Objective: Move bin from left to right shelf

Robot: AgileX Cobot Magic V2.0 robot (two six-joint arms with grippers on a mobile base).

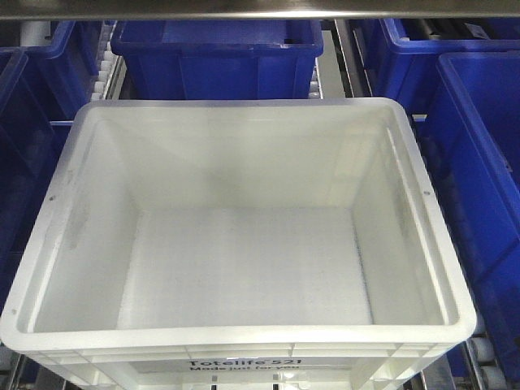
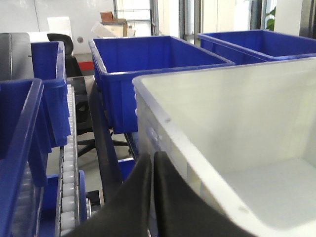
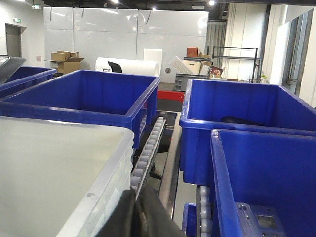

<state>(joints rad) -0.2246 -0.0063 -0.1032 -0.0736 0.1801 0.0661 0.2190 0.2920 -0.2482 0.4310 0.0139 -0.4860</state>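
Exterior front-facing view: the large white rectangular plastic bin with the thick rolled rim is seen from above, filling most of the frame, its interior bare. Black "Totelife 521" print is read on its front wall at 6 o'clock. A steel crossbar of the metal flow rack is noted across 12 o'clock. Dark blue plastic bins are recorded at 12 o'clock behind the white bin, with more at 3 and 9 o'clock. Rails of small white rollers are observed between the rows. Neither gripper is seen in this view.

Left wrist-mounted view: the left gripper is seen at 6 o'clock as two dark fingers brought together, only a thin slit being left between them. Nothing is seen between them. The white bin's outer left wall and rim are found just beside the fingers at 3 o'clock; whether contact is made cannot be told. A roller rail is noted at 9 o'clock.

Right wrist-mounted view: the right gripper is seen at 6 o'clock, its dark fingers likewise closed up, nothing seen held. The white bin's right rim lies just beside it at 9 o'clock; contact cannot be confirmed. Blue bins stand at 12 and 3 o'clock, a roller rail running between.
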